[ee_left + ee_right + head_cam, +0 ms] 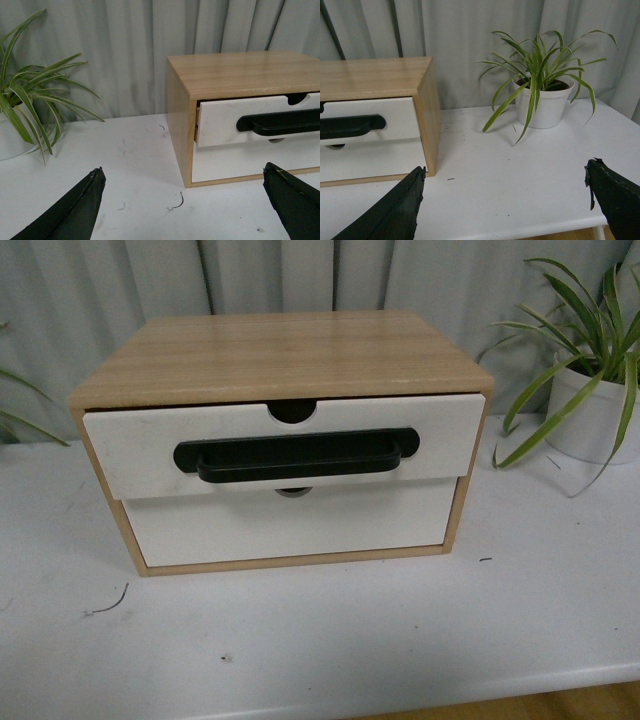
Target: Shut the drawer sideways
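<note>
The left gripper (182, 200) is spread wide and holds nothing; its two dark fingertips (82, 205) sit low over the white table (135, 160). A potted plant (30, 107) stands well beyond its outer finger, by the grey curtain (120, 55). The wooden cabinet (225, 72) rises ahead of the gap between the fingers, toward the inner one, and the drawer (225, 122) is the upper of its two, pulled out a little past the cabinet's front edge, with its black handle (282, 122) running above the inner fingertip. Nothing touches it.

In the front view the drawer (285, 440) juts forward over the plain lower drawer (290, 525), its notch at the top edge; neither arm shows there.

The right gripper (502, 200) is likewise wide and empty. The drawer (367, 117) lies ahead of and beyond its inner finger, well apart. A second plant (542, 102) stands ahead, nearer the outer finger.
</note>
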Tool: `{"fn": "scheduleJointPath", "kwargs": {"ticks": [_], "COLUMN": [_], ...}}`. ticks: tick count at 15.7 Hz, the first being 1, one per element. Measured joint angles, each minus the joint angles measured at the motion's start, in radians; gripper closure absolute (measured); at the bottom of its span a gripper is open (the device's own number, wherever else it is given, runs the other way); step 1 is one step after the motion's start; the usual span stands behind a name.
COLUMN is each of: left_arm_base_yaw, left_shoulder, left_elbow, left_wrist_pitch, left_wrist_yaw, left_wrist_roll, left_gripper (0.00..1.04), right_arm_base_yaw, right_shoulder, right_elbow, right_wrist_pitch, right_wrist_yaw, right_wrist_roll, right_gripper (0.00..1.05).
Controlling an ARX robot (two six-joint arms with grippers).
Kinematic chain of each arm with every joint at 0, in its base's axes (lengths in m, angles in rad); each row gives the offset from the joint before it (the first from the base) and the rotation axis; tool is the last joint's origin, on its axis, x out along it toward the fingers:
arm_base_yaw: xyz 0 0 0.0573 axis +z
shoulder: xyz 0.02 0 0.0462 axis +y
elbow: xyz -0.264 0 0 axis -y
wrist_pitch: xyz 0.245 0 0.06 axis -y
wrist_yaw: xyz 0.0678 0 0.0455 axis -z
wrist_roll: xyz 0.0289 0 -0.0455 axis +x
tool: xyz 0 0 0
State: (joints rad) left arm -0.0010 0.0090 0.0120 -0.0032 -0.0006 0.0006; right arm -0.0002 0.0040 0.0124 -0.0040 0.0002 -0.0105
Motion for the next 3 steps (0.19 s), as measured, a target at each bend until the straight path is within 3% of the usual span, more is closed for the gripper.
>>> {"fn": "scheduleJointPath", "kwargs": {"ticks": [3], "left_arm_base_yaw": [0.000], "left_shoulder": [0.000], "left_elbow": [0.000], "left_wrist_pitch": [0.000], "left_wrist_yaw": [0.000], "left_wrist_roll": [0.000], "left_gripper": [0.07], "right_arm_base_yaw": [0.000], "right_shoulder": [0.000], "right_elbow": [0.000], "right_wrist_pitch": [0.000], "right_wrist_yaw": [0.000], "right_wrist_roll": [0.000], "right_gripper": [0.06]}}
